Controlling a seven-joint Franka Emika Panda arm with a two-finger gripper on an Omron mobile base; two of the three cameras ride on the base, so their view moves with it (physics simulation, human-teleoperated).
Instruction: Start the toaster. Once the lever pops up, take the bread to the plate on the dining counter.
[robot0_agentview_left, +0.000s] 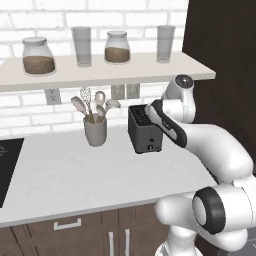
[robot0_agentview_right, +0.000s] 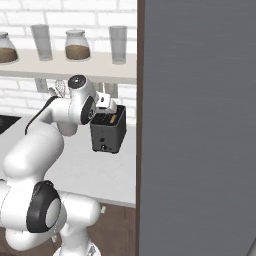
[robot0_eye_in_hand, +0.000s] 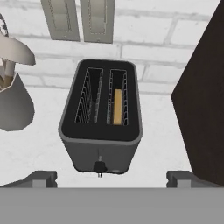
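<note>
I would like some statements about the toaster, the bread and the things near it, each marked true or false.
1. The tan-brown bread slice sits in one slot of the dark grey boxy toaster. True.
2. Both toaster slots hold bread. False: the other slot shows only its wire rack.
3. The grey utensil crock stands on the same light wall counter as the toaster. True.
4. The gripper has closed on the bread. False: its dark fingertips stand wide apart on the near side of the toaster, holding nothing.
5. The two brown-filled glass jars stand on the counter beside the toaster. False: they stand on the shelf above it.
</note>
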